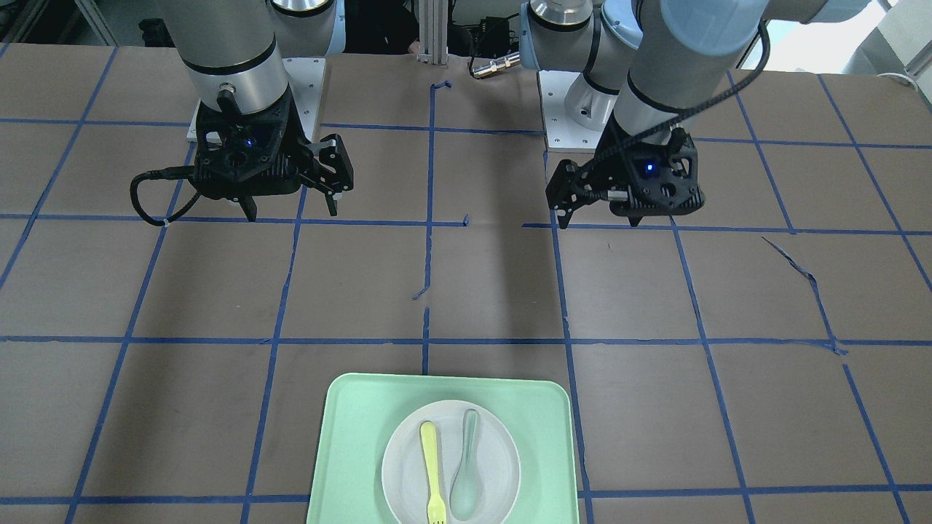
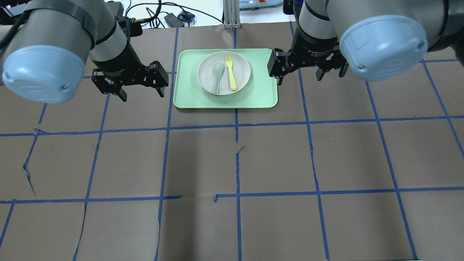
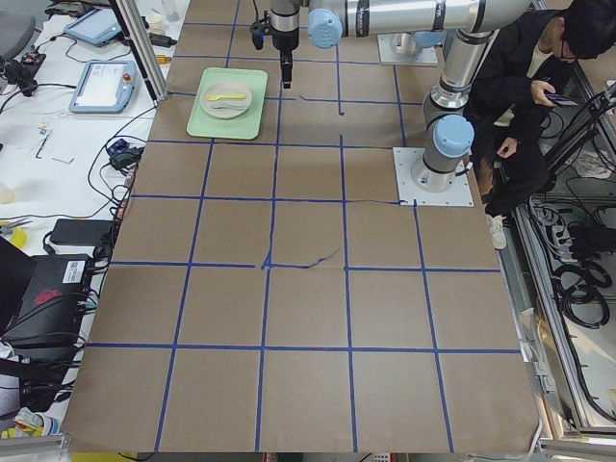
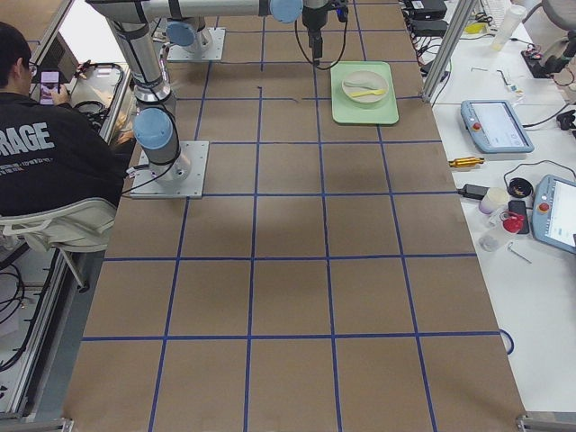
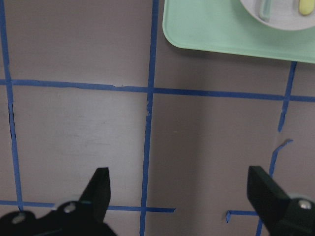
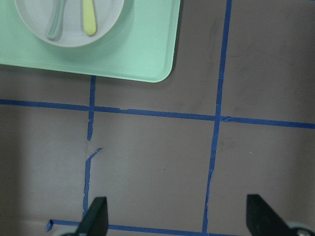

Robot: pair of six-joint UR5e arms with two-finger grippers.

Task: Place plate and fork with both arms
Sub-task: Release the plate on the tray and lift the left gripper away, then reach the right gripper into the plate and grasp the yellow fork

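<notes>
While round white shallow plate point(image 2: 242, 74) sits on pale green rectangular tray point(image 2: 261, 92), far centre, slim pale yellow plastic fork point(image 2: 230, 72) lies on it beside grey-green spoon point(image 2: 218, 76) (nothing placed yet, likely). Left gripper point(image 2: 142, 95), right gripper point(image 2: 299, 80) flank tray, jaws spread, empty.

Left tool point(image 2: 142, 95) and right tool point(image 2: 299, 78) hang pointed downward, jaws spread wide.

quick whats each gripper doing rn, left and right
Left gripper: open, holding nothing.
Right gripper: open, holding nothing.
</notes>
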